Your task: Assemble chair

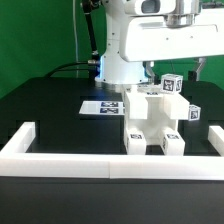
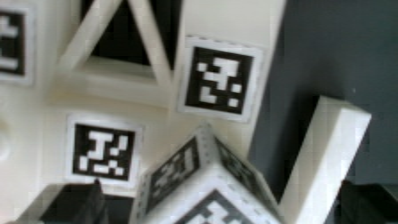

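The chair (image 1: 150,118), a white blocky assembly with black-and-white tags, stands just behind the front border wall. My gripper (image 1: 172,76) hangs over its upper right part, around a tagged white block (image 1: 172,86). In the wrist view that tagged block (image 2: 214,185) sits between my dark fingers (image 2: 86,207), with a gap on the far side, so the gripper (image 2: 222,212) is open. Beyond the block I see the X-braced panel (image 2: 125,40) with its tags (image 2: 222,80) and a slanted white bar (image 2: 329,150).
The marker board (image 1: 100,106) lies flat at the exterior view's left of the chair. A long low white border wall (image 1: 90,156) runs along the front and turns back at both ends. The robot's large white body (image 1: 150,35) stands behind.
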`<state>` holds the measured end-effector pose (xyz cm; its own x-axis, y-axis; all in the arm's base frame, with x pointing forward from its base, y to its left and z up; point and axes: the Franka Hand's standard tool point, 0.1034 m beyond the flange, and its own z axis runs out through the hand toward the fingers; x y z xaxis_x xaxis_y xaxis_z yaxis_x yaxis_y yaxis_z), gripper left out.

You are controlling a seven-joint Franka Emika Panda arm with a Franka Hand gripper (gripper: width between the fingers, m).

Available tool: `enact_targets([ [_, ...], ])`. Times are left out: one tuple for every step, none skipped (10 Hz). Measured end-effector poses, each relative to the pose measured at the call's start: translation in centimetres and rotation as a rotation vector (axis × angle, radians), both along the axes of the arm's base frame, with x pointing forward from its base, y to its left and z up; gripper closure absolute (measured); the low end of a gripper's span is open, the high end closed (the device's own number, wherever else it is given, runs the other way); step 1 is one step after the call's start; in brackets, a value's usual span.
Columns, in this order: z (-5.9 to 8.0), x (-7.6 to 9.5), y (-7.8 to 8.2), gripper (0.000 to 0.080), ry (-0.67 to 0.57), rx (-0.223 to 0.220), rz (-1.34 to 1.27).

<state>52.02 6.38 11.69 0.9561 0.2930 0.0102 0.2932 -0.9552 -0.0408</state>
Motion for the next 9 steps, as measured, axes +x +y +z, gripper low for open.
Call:
enact_targets([
  [0.0,0.0,-0.01,0.015,-0.001,0.0,0.031],
  [-0.01,0.0,-0.06,0.015,-0.004,-0.002,0.097],
  [-0.01,0.0,-0.13,0.015,-0.006,-0.005,0.154],
  [-0.01,0.01,-0.29,0.015,-0.008,-0.009,0.217],
  [-0.02,0.01,-0.33,0.015,-0.008,-0.009,0.215],
  [-0.04,0.0,-0.33,0.0252,-0.007,-0.009,0.214],
  [-0.05,-0.01,-0.34,0.0389,-0.007,-0.009,0.214],
  [-0.05,-0.01,-0.35,0.0389,-0.007,-0.009,0.214],
  [-0.05,-0.01,-0.35,0.0512,-0.007,-0.009,0.205],
])
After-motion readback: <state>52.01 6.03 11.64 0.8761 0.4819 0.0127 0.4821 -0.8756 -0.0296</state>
